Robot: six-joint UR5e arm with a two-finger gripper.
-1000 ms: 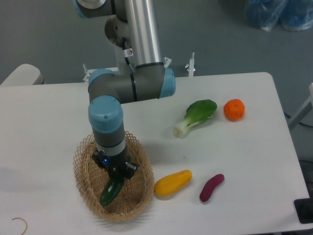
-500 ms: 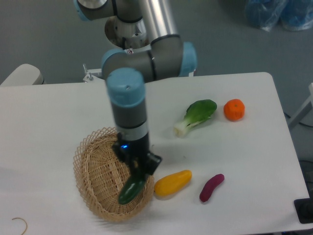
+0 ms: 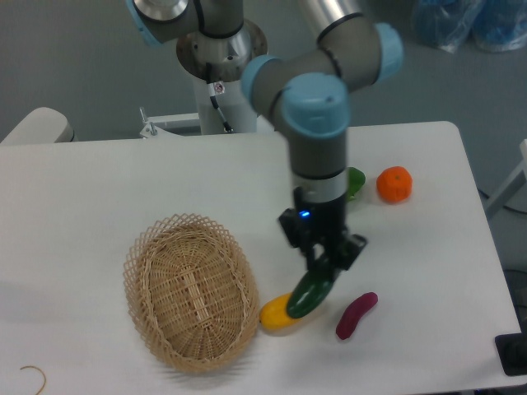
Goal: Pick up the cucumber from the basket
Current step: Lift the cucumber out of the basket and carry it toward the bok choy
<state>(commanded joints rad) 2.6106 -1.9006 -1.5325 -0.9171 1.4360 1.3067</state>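
The dark green glossy cucumber (image 3: 310,295) hangs tilted in the air to the right of the basket, above the yellow vegetable (image 3: 275,313). My gripper (image 3: 323,267) is shut on its upper end. The oval tan wicker basket (image 3: 190,290) sits at the front left of the table with nothing inside it. My arm reaches down from the back over the middle of the table and hides most of the bok choy.
A purple vegetable (image 3: 356,315) lies right of the yellow one. An orange fruit (image 3: 394,184) sits at the back right, beside the green tip of the bok choy (image 3: 355,181). A thin loop (image 3: 33,378) lies at the front left corner.
My gripper has lifted the cucumber out of the basket and carried it right, past the rim, over the yellow vegetable. The basket is now empty.
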